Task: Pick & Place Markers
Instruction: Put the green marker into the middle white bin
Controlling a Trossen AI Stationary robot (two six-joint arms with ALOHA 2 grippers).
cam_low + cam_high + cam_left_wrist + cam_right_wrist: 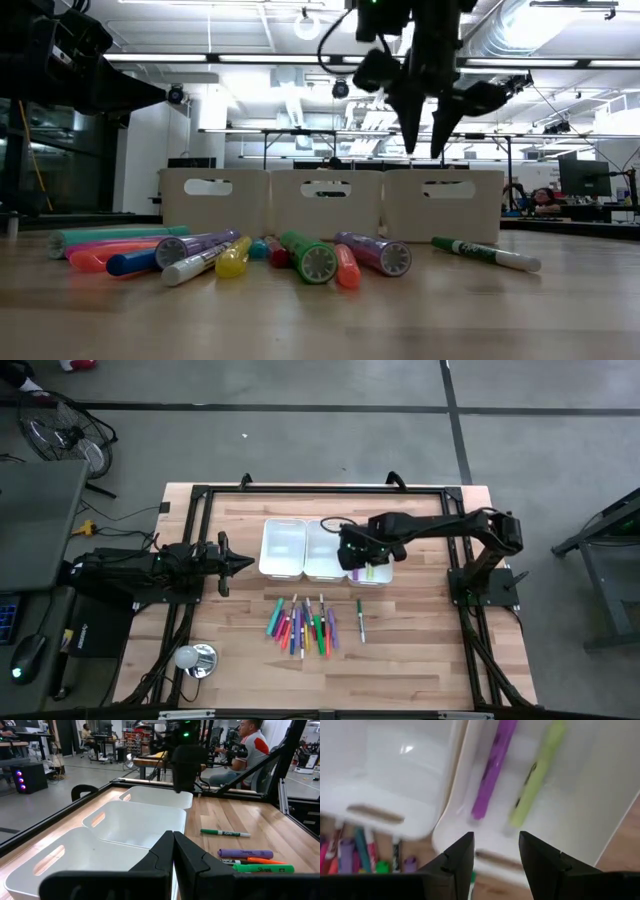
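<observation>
The right gripper (358, 563) hung open and empty over the rightmost bin (377, 574) at centre frame — a purple marker (490, 767) and yellow-green marker (536, 772) inside. Remaining markers (305, 625) lay below, bare table around. The left gripper (240, 563) sat closed, mid-left.

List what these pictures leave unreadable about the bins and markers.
- High view: the right bin is mostly covered by the right tool, hiding its contents.
- Low view: bin walls hide all contents.
- High view: the marker pile overlaps; no exact count.
- Right wrist view: marker labels blurred.
</observation>
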